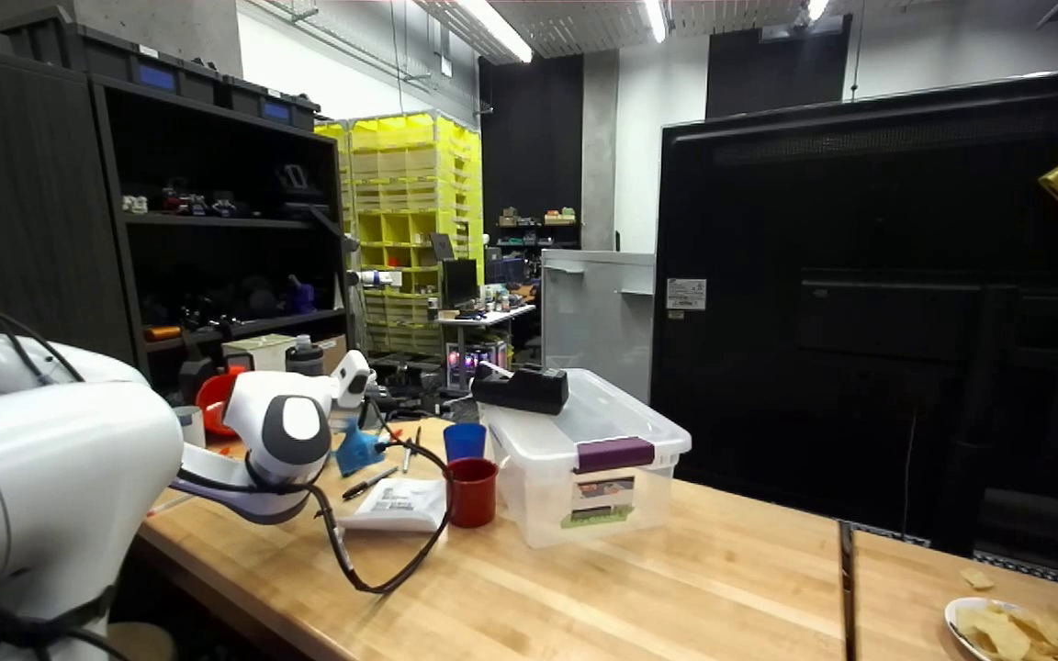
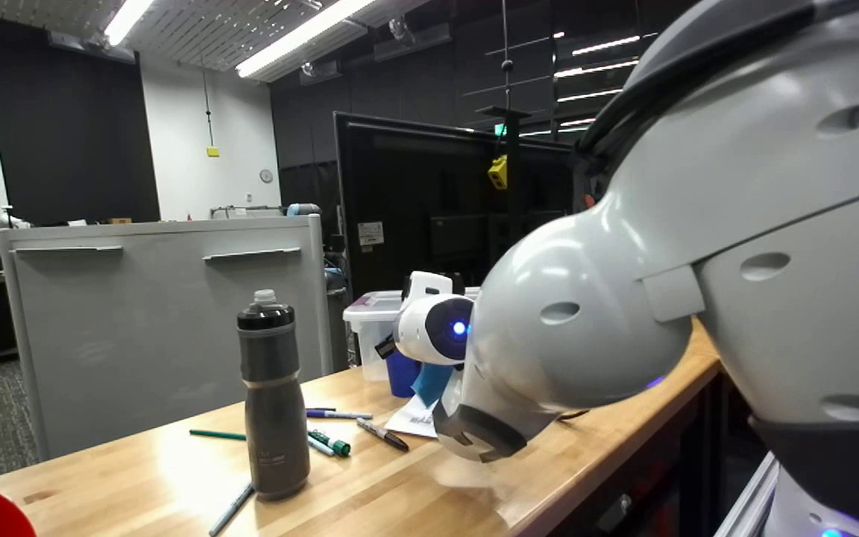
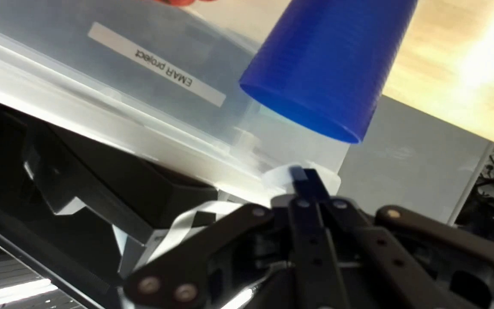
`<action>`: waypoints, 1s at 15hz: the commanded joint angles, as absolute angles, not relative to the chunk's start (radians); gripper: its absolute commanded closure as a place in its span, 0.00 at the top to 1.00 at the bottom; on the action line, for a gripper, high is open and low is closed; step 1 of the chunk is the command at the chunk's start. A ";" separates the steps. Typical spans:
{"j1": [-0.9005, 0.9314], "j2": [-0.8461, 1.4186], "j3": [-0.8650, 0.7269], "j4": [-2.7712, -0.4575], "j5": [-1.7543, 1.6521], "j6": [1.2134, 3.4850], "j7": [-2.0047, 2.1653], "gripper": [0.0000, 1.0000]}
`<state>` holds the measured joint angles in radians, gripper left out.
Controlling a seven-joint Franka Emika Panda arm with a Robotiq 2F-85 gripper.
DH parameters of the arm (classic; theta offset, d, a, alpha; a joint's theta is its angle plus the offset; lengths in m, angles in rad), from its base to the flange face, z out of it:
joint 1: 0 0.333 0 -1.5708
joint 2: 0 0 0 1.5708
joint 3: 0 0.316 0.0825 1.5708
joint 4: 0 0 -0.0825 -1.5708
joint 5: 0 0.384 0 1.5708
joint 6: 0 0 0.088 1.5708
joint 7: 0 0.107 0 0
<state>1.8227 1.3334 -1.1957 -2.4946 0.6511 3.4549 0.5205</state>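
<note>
- A pale wooden counter (image 1: 731,569) is crossed by a dark seam (image 1: 849,588).
- A clear lidded box (image 1: 543,496) is set on it, just beside a red cup (image 1: 474,496) and a blue cup (image 1: 465,441).
- A white packet (image 1: 400,503) is laid near the red cup.
- Pens (image 2: 383,435) are scattered around an upright grey bottle (image 2: 274,418).
- A plate (image 1: 951,617) of chips (image 1: 1016,633) is placed beyond the seam.

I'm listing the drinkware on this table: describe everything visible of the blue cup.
The blue cup looks like plastic: deep blue outside, brighter within, with fine ridges around its wall, a round rim and no visible handle. It stands upright on the wooden table beside the clear bin; in an exterior view the red cup hides its lower part. Whether it touches either is unclear. The claw is shut and apart from it.
</note>
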 commanded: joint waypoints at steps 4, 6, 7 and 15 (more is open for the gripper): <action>1.830 1.191 -1.283 -2.509 0.619 3.454 0.541 0.00; 1.830 1.168 -1.299 -2.508 0.616 3.454 0.546 0.00; 1.832 1.158 -1.309 -2.509 0.615 3.454 0.547 0.00; 1.840 1.105 -1.347 -2.511 0.594 3.454 0.547 0.00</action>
<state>1.8229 1.1563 -1.3270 -2.4929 0.6345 3.4538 0.5425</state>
